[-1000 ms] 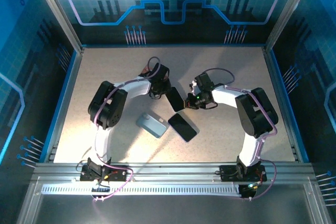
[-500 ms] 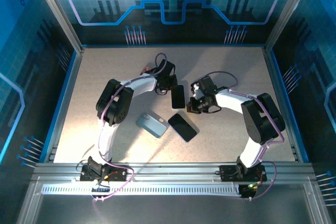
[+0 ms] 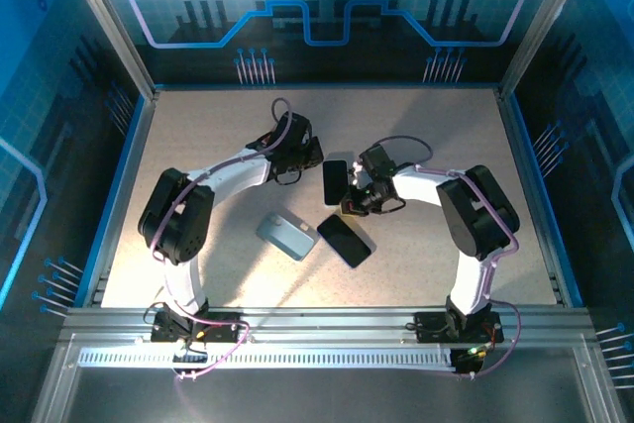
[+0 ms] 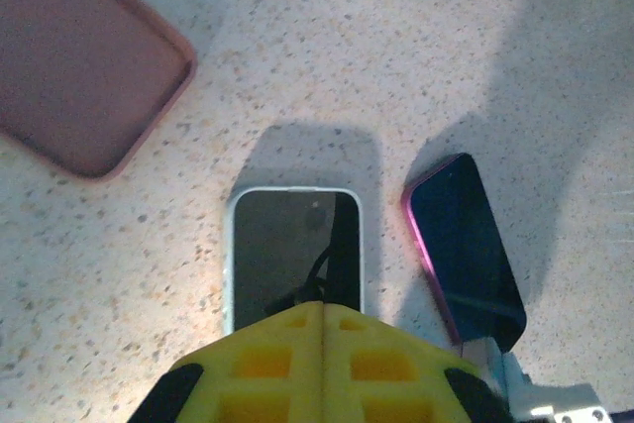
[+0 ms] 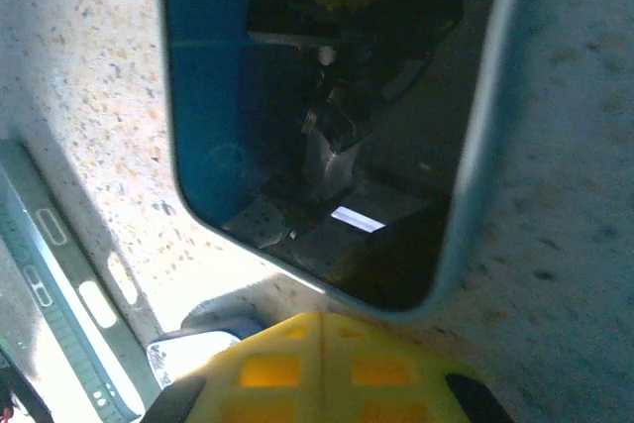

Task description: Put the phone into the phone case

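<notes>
Left gripper (image 4: 322, 316): yellow fingers pressed flat together, seam only, nothing between them; tips hover above the table, over a light-rimmed phone (image 4: 293, 255).
Right gripper (image 5: 322, 329): fingers likewise closed tight, empty; the same phone's rounded corner lies just ahead of the tips, dark screen up and mirroring the gripper.
From above: light-rimmed phone (image 3: 335, 181) flat on the table (image 3: 426, 126), between left gripper (image 3: 307, 160) and right gripper (image 3: 352, 201), both close to it.
Second phone, magenta-edged (image 4: 464, 240), screen up, just beside the first in the left wrist view, apart from it; from above it lies nearer the arm bases (image 3: 344, 240), angled.
Grey-blue phone case (image 3: 287, 236): on the table beside the magenta-edged phone, towards the left arm, apart from both phones; no phone in it.
Pink case (image 4: 84, 56): open side up, empty, at the upper left of the left wrist view, apart from the phones.
</notes>
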You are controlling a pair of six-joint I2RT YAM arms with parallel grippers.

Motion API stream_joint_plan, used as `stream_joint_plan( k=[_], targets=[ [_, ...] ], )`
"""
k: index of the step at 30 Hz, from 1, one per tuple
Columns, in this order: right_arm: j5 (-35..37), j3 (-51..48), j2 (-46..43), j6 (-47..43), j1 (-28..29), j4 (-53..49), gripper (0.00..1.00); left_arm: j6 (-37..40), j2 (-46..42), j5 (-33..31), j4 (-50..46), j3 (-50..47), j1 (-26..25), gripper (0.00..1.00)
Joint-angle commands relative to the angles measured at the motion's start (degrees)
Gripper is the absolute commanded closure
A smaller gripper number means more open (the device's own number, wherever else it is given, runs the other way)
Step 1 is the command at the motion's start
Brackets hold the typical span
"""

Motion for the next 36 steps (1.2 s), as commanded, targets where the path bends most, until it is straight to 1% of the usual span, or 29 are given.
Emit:
stream_joint_plan(
  k=[1, 12, 29, 36],
  targets=[
    [-2.0, 2.4, 1.7, -0.3, 1.6, -0.1, 1.0, -1.3, -1.7, 0.4, 0.8, -3.7, 0.4, 1.0],
    [-1.1, 5.3, 5.0, 1.2, 1.9, 1.8, 1.0, -3.0, -1.3, 1.3, 0.0, -9.0, 0.5, 1.0],
    [-0.1, 15.0, 11.7, 1.3, -2.4, 2.8, 1.0, -3.5, -4.8, -0.6, -1.4, -13.8, 0.6, 1.0],
    [-0.5, 19.6, 15.0, 1.2, -2.8, 2.6, 1.0, -3.5, -5.8, -1.2, -2.2, -14.5, 0.7, 1.0]
  ],
)
